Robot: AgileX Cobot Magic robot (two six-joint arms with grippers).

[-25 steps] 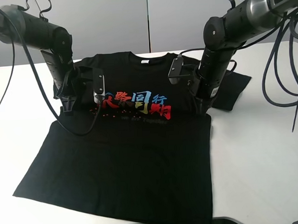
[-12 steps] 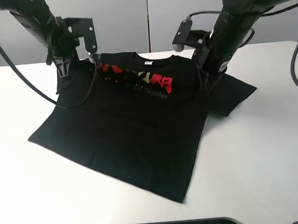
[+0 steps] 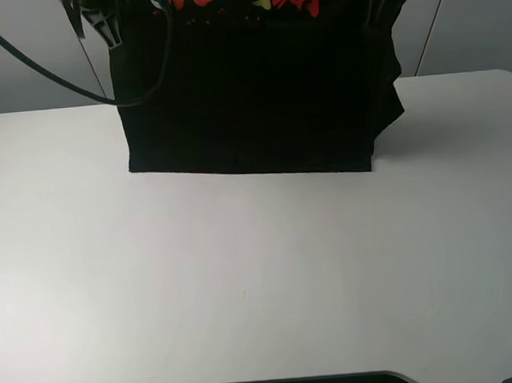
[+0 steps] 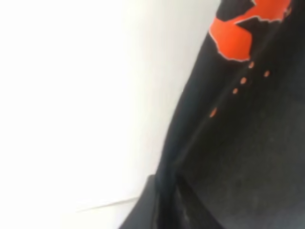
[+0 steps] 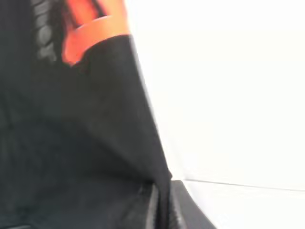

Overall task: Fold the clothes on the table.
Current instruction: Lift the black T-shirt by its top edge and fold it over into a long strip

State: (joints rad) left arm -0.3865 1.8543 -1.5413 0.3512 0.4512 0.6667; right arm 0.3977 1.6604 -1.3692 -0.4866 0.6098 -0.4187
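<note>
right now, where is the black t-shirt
In the exterior high view the black t-shirt hangs upright at top centre, its upper edge cut off by the frame and its hem over the far part of the white table.

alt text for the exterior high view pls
A black T-shirt hangs over the far side of a white table, pinched at its upper corners by the left gripper and right gripper. Red and yellow print shows along the top.
</note>
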